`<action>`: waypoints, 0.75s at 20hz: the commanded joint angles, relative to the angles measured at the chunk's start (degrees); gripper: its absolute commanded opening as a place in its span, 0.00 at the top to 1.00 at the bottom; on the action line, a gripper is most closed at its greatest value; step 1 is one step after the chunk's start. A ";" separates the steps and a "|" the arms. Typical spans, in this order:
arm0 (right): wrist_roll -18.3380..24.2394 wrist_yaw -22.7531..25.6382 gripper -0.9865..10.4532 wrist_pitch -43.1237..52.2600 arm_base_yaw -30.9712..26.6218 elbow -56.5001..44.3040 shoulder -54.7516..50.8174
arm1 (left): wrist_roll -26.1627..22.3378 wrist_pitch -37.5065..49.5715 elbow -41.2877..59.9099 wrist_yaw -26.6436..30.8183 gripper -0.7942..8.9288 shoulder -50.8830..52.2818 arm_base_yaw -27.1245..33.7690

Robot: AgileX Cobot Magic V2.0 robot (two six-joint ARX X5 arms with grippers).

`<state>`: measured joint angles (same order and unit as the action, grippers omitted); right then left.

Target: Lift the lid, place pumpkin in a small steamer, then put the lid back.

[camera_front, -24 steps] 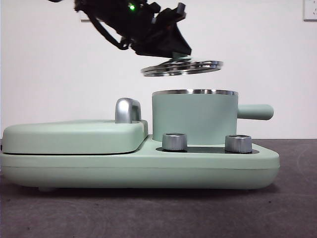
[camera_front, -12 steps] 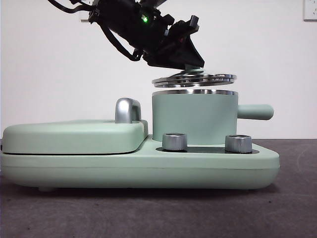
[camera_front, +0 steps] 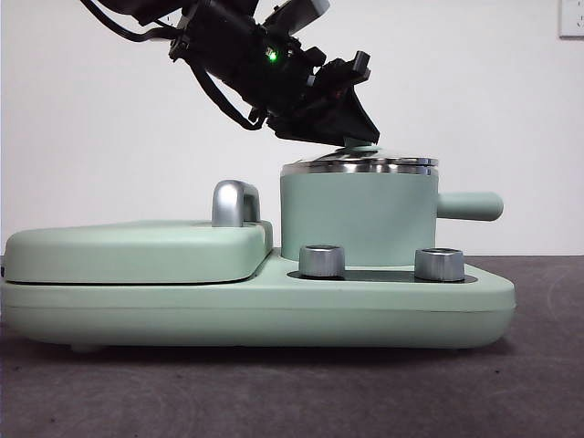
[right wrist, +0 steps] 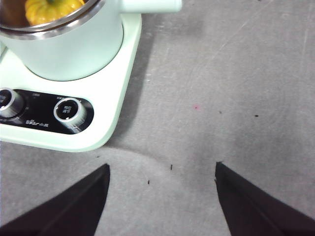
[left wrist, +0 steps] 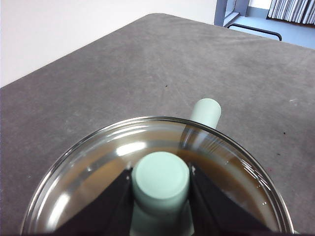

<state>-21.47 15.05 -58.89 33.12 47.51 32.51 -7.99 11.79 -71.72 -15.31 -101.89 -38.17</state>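
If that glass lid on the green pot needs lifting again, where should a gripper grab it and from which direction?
By the knob at the centre of the lid, coming from above. The lid is a wide, shallow glass disc with a thin steel rim, lying on the pot, so nothing else offers a pinch. The left gripper holds it exactly so, a jaw on each side.

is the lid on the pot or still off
On: the lid rests on the pot rim, the left gripper shut on its knob.
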 commanded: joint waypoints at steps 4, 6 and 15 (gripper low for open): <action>-0.57 0.22 0.63 0.55 0.50 0.39 0.22 | -0.35 -0.79 -1.95 -0.22 0.91 -1.01 -0.59; -0.59 0.22 0.63 0.55 0.50 0.39 0.22 | -0.26 -2.62 -2.14 -0.17 0.91 -1.01 -0.57; -0.59 0.20 0.63 0.55 0.50 0.39 0.22 | -1.84 -7.78 -7.52 -0.13 0.91 -1.01 -0.52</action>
<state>-21.47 15.03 -58.89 33.12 47.51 32.51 -8.60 2.55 -77.21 -15.25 -101.97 -38.17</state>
